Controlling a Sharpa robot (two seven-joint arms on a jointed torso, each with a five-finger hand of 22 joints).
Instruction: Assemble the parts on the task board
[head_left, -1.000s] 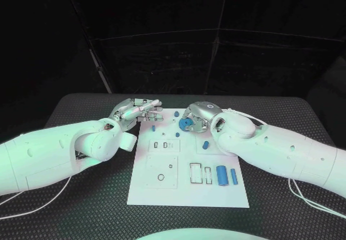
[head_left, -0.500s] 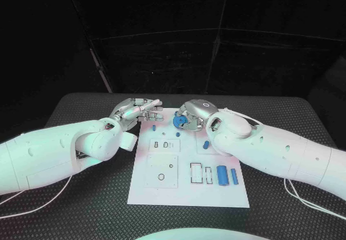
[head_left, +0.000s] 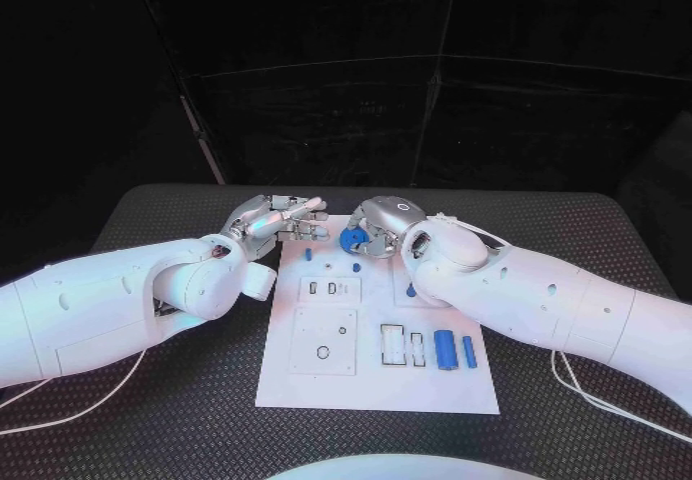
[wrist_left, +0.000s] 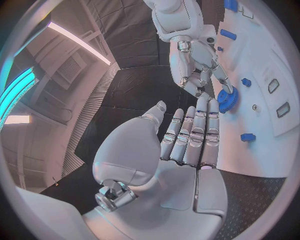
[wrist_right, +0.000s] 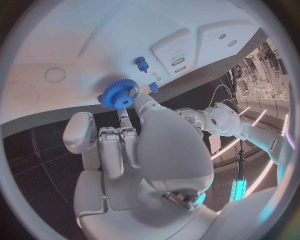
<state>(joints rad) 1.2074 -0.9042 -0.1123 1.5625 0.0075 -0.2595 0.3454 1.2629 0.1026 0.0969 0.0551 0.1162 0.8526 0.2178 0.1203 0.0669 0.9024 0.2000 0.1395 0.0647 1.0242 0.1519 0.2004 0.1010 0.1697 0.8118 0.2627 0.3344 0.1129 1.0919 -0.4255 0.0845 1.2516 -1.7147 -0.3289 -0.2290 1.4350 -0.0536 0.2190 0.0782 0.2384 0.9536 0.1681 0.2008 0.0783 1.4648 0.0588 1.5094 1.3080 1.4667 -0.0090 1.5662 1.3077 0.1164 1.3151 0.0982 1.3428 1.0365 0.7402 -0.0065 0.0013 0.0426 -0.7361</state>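
The board (head_left: 378, 385) lies in the middle of the head view, a white plate running from the centre toward the lower middle of the frame on the black table (head_left: 159, 400). The right hand (head_left: 378, 228) sits at the board's upper edge, just right of centre, and pinches a blue gear (head_left: 352, 237) between its fingertips; in the right wrist view the gear (wrist_right: 119, 94) shows toothed with a round hole, held at the tips of the fingers (wrist_right: 125, 122) close over the white board (wrist_right: 94, 40). The left hand (head_left: 274, 220) is just left of it, at the board's upper left corner, holding nothing; in the left wrist view its fingers (wrist_left: 194, 132) lie straight and side by side, the thumb apart, pointing toward the gear (wrist_left: 226, 99) and the right hand (wrist_left: 197, 67), near them but not touching. On the board, two small blue pegs (head_left: 309, 255) (head_left: 356, 267) lie just below the hands. A blue piece (head_left: 411, 291) shows at the edge of the right arm, partly hidden. Lower right of centre, a thick blue cylinder (head_left: 444, 349) and a thinner blue pin (head_left: 469, 351) lie side by side, next to two empty rectangular slots (head_left: 392, 343).
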